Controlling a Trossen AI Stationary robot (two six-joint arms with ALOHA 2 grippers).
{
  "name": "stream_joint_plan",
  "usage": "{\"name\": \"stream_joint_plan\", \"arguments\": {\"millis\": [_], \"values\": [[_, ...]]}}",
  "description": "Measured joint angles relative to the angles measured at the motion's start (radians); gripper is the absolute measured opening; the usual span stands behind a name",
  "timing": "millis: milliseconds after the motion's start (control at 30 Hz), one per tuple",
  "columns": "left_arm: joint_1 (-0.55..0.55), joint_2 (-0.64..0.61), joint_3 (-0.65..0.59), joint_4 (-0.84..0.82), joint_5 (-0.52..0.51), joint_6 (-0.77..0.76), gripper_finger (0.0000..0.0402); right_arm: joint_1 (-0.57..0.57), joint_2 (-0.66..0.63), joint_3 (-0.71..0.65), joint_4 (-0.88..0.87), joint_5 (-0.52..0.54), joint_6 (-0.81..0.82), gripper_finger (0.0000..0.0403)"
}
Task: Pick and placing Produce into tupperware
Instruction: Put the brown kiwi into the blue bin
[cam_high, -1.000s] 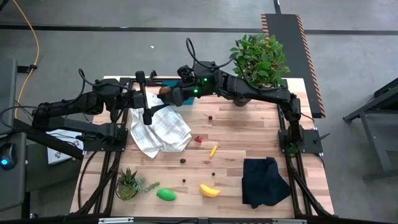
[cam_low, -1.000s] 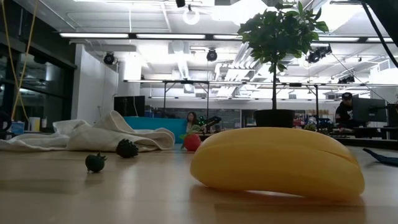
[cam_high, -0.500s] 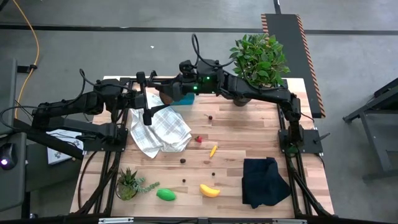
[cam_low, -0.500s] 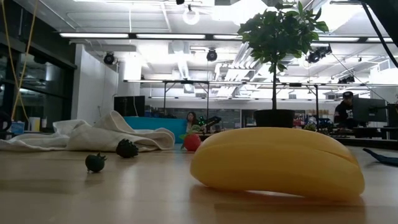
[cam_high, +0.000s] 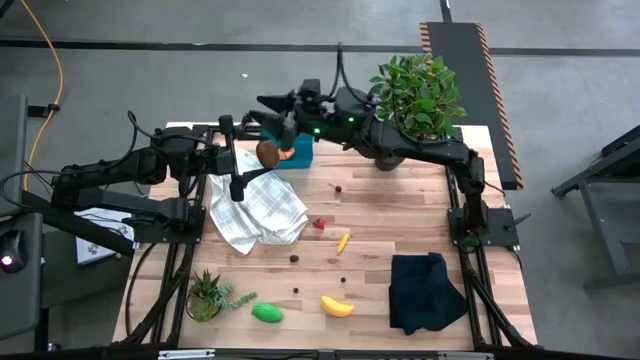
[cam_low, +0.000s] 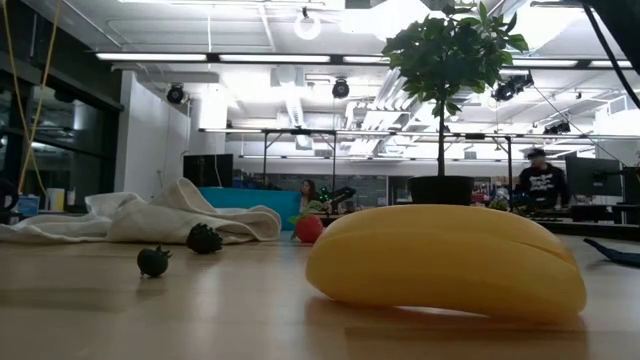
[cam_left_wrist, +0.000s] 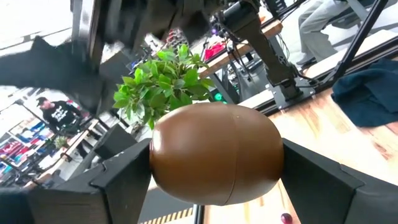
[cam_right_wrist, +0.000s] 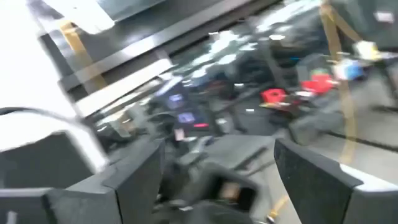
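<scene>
My left gripper (cam_high: 262, 156) holds a brown kiwi (cam_high: 267, 153) level above the table's far side, just left of the teal tupperware (cam_high: 300, 152). An orange piece (cam_high: 288, 154) shows in that box. My right gripper (cam_high: 272, 103) stands open and raised beyond the box, with nothing between its fingers (cam_right_wrist: 124, 180). A strawberry (cam_high: 320, 223), a carrot (cam_high: 343, 241), a banana (cam_high: 337, 306), a green oval (cam_high: 266, 313) and dark berries (cam_high: 294, 258) lie on the wood. My left gripper pinches the kiwi's two rounded ends (cam_left_wrist: 163, 163) between its two fingers (cam_left_wrist: 118, 183), which come level from the table's left side. The kiwi (cam_left_wrist: 214, 152) is lifted clear of the table and the cloth, with its seam running upright between the fingers.
A white checked cloth (cam_high: 255, 208) lies crumpled under and near my left gripper. A leafy bush in a dark pot (cam_high: 418, 95) stands at the far right, a black cloth (cam_high: 425, 290) at the near right and a small spiky plant (cam_high: 206, 293) at the near left.
My right gripper has drawn back from the kiwi, rising toward the far edge while tipping its fingers upward and rolling. It has stayed open. My left gripper and the kiwi have kept still.
</scene>
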Motion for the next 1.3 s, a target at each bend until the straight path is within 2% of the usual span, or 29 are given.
{"name": "stream_joint_plan", "arguments": {"millis": [133, 233, 333, 400, 500, 633, 767, 933, 1067, 1300], "values": [[0.0, 0.0, 0.0, -0.001, -0.02, -0.001, 0.0307, 0.008, -0.048, 0.0, -0.019, -0.228, 0.023, 0.0293], [0.0, 0.0, 0.0, -0.001, -0.022, -0.001, 0.0307, 0.02, -0.087, 0.0, -0.109, -0.406, 0.077, 0.0293], [0.0, 0.0, 0.0, -0.002, -0.022, -0.006, 0.0308, 0.044, -0.124, 0.0, -0.266, -0.496, 0.123, 0.0293], [0.0, 0.0, 0.0, -0.001, -0.022, -0.016, 0.0308, 0.066, -0.156, 0.0, -0.412, -0.504, 0.134, 0.0293], [0.0, 0.0, 0.0, -0.003, -0.022, -0.031, 0.0308, 0.104, -0.196, 0.001, -0.689, -0.384, 0.13, 0.0293], [0.0, 0.0, 0.0, -0.008, -0.038, -0.063, 0.0308, 0.158, -0.217, -0.001, -0.988, -0.127, 0.116, 0.0293], [0.001, -0.001, 0.0, -0.035, -0.059, -0.08, 0.0308, 0.219, -0.244, 0.0, -1.143, 0.11, 0.135, 0.0293], [0.001, -0.005, 0.001, -0.068, -0.109, -0.149, 0.0308, 0.281, -0.264, 0.0, -1.293, 0.334, 0.214, 0.0293], [0.001, -0.003, 0.056, -0.197, -0.125, -0.245, 0.0308, 0.317, -0.275, 0.0, -1.415, 0.418, 0.286, 0.0293], [0.001, 0.022, 0.164, -0.429, -0.136, -0.291, 0.0308, 0.343, -0.275, 0.0, -1.457, 0.433, 0.312, 0.0293]]}}
